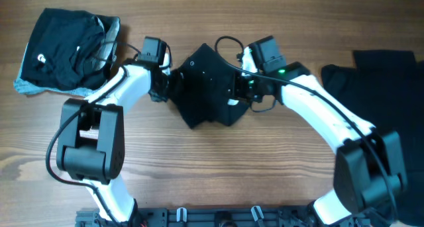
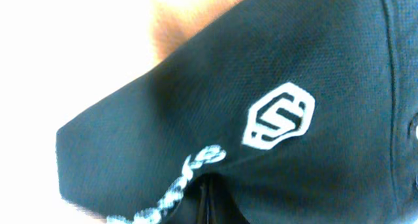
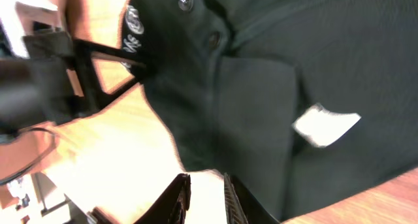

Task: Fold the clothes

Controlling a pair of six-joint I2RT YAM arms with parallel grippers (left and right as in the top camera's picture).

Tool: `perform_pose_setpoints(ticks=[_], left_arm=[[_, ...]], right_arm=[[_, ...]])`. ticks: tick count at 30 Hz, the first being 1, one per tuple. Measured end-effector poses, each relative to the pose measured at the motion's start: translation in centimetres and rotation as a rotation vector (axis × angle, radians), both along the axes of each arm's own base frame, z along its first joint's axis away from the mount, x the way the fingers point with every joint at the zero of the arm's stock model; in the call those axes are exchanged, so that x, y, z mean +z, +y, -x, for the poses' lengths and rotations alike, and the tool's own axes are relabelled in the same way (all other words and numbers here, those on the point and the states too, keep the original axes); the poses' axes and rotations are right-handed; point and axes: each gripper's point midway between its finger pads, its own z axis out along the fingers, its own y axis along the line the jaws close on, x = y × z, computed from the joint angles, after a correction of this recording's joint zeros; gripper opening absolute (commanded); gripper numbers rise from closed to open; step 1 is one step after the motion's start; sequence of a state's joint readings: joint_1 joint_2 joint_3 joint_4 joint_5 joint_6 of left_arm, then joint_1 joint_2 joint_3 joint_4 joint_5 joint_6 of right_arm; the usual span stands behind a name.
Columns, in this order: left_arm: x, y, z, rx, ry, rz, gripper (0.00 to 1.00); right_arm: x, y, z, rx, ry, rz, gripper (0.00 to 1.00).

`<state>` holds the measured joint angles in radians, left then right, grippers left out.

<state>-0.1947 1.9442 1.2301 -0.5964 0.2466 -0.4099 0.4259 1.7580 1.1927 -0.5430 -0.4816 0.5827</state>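
A black shirt [image 1: 209, 88] lies bunched mid-table between both arms. In the left wrist view its cloth [image 2: 313, 48] fills the frame, with a white hexagon logo [image 2: 281, 116] and white lettering [image 2: 189, 175]. My left gripper [image 2: 209, 201] is shut on a fold at the shirt's left edge, and the cloth tents around the jaws. My right gripper [image 3: 206, 191] sits at the shirt's right side [image 1: 240, 88], narrowly open. Only bright table shows between its fingers, and the cloth edge lies against the right finger [image 3: 232, 194]. Buttons [image 3: 185, 0] and a white tag [image 3: 325, 126] show on the shirt.
A heap of black clothes with a light grey-blue piece [image 1: 66, 48] lies at the back left. More black cloth [image 1: 377, 75] is spread at the right edge, partly under the right arm. Wooden table [image 1: 265, 161] runs along the front, with a black rail at the near edge.
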Motion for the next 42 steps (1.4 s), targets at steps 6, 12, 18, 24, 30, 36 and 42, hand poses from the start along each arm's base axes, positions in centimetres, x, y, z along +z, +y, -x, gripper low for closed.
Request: perform_pose_setpoints(ticks=[6,12,18,24,30,36,42], left_arm=[[4.4,1.8,-1.9,-0.001,0.025,-0.058,0.54],[5.8,3.8,1.3,0.041,0.167,-0.021,0.74],[5.1,5.9,0.8,0.094,0.111,0.226,1.00],[1.3,1.4,2.9,0.061,0.061,0.459,1.00],[1.4,-1.2,1.6,0.173,0.022,0.511,0.98],[0.6,-3.6,1.0,0.258,0.041,0.471,0.46],[-1.0,-3.2,1.1,0.294,0.060,0.442,0.04]], right_arm=[[-2.6,2.0,-3.7,-0.072,-0.058,-0.052,0.04],[-7.3,1.6,-2.9,-0.120,0.075,-0.012,0.06],[-7.5,1.6,-2.9,-0.143,0.097,-0.015,0.06],[-7.5,1.6,-2.8,-0.144,0.100,-0.018,0.07],[-7.5,1.6,-2.8,-0.147,0.103,-0.018,0.07],[-7.5,1.6,-2.8,-0.147,0.103,-0.018,0.08],[-7.4,1.9,-2.5,-0.136,0.116,-0.033,0.05]])
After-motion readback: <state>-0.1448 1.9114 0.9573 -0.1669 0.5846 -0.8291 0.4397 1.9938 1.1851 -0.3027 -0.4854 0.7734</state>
